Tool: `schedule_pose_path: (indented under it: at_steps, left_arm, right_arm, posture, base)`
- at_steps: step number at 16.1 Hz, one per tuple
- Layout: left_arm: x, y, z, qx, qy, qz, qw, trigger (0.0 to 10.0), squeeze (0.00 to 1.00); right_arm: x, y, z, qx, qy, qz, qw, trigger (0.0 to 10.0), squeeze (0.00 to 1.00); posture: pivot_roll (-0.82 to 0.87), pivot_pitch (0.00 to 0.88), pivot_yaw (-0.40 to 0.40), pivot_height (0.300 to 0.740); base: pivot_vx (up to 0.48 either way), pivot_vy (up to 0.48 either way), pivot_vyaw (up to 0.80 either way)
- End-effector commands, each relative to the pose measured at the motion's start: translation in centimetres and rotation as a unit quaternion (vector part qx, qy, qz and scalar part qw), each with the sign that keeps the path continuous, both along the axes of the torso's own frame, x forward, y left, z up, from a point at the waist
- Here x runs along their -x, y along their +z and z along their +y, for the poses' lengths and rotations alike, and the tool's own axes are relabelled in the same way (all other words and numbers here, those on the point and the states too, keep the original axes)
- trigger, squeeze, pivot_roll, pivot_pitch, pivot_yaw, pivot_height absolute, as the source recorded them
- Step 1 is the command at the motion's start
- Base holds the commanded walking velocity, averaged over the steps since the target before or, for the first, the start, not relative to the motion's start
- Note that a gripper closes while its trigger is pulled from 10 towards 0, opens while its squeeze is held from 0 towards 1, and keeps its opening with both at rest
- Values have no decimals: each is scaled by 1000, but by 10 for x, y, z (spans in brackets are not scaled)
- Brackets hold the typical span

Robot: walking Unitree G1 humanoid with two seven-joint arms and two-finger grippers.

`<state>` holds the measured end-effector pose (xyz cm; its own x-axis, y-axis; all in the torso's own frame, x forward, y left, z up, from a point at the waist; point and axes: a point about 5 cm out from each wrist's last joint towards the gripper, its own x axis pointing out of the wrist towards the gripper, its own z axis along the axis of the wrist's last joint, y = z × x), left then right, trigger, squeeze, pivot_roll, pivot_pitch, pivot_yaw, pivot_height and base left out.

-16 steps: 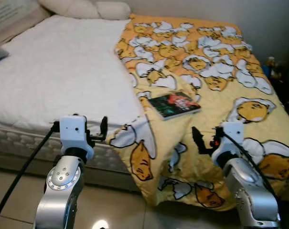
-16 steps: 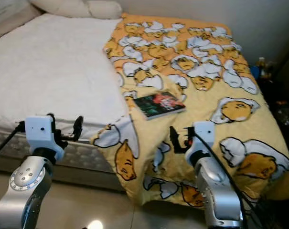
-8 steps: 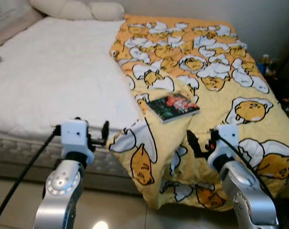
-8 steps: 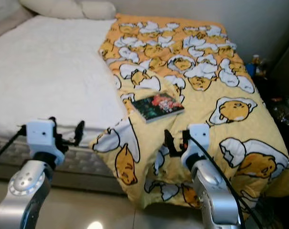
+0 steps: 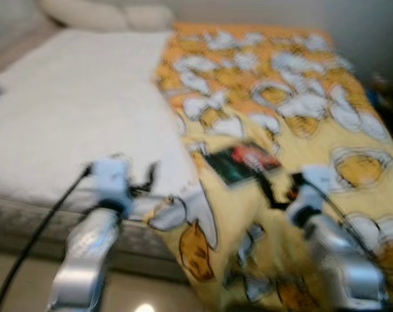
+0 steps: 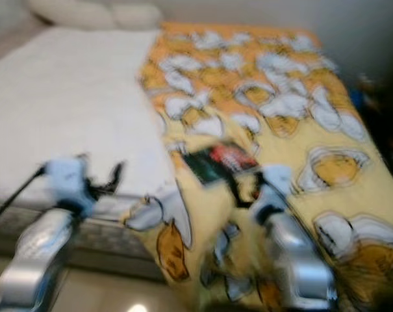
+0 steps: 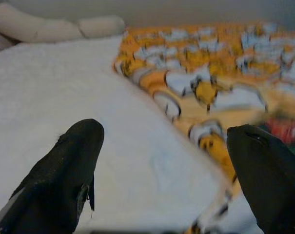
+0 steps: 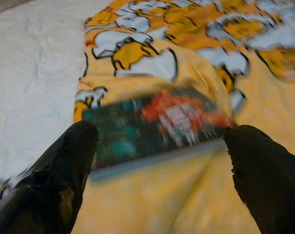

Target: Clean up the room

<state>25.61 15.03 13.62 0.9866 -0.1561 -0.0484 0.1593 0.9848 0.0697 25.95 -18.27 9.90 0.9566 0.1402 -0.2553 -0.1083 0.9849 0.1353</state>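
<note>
The book (image 8: 154, 124) lay untouched on the yellow blanket (image 5: 313, 117) at centre frame, so tidying had barely begun. The right gripper (image 8: 159, 165) hovered just short of it, spread wide and empty; the left gripper (image 7: 162, 165), lower left, gaped empty over the white mattress (image 5: 73, 117).

Head cameras look down, blurred, across the white mattress (image 5: 73, 123) toward twelve o'clock. Left wrist camera skims low over it between wide-spread black fingers (image 7: 64, 170). Right wrist camera sits close over the dark green paperback book (image 8: 152, 122), shared with both eye views.
</note>
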Motion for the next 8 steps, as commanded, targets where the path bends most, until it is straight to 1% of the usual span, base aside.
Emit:
schedule_pose_path:
  at_steps: [1, 4, 8]
  left_arm:
    - [0, -3, 17, -6, 28, 7, 1000, 10000, 1000]
    - [0, -4, 17, -5, 24, 10, 1000, 10000, 1000]
    - [2, -7, 20, -3, 25, 13, 1000, 10000, 1000]
  right_arm:
    - [-9, 6, 17, -16, 25, -6, 1000, 10000, 1000]
    - [-12, 6, 17, -8, 27, 8, 1000, 10000, 1000]
    - [-12, 6, 24, -7, 43, 23, 999, 10000, 1000]
  posture:
    - [-84, 5, 12, 740]
    - [-88, 24, 6, 740]
    - [-94, 58, -15, 740]
  base:
    - [435, 0, 0]
    - [435, 0, 0]
    - [437, 0, 0]
